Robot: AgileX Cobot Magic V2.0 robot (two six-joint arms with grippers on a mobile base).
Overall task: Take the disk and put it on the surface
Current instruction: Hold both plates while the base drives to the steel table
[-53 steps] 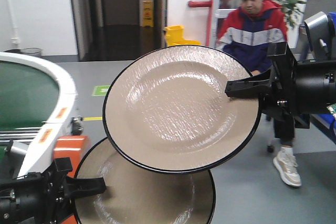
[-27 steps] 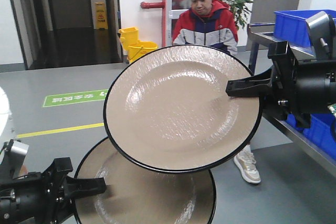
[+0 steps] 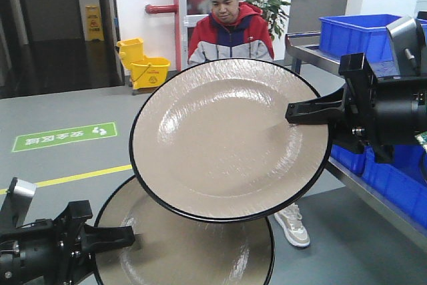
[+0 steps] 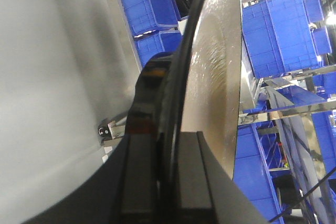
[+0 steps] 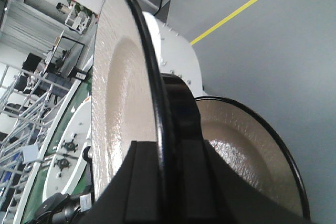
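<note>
While your left gripper [image 3: 128, 237] pinches the rim of the lower disk [image 3: 190, 255] at lower left, the upper disk [image 3: 223, 138] hangs tilted just above it, its right rim clamped in your right gripper [image 3: 292, 113]. Both grabs look done, so you are in the carry step. The tabletop is not in view, so the next move calls for finding it, levelling each disk and lowering it flat before the fingers part.

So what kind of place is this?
Probably a factory or warehouse, not a kitchen: stacked blue crates on metal racks, a yellow line painted on the grey floor, and a yellow mop bucket.
</note>
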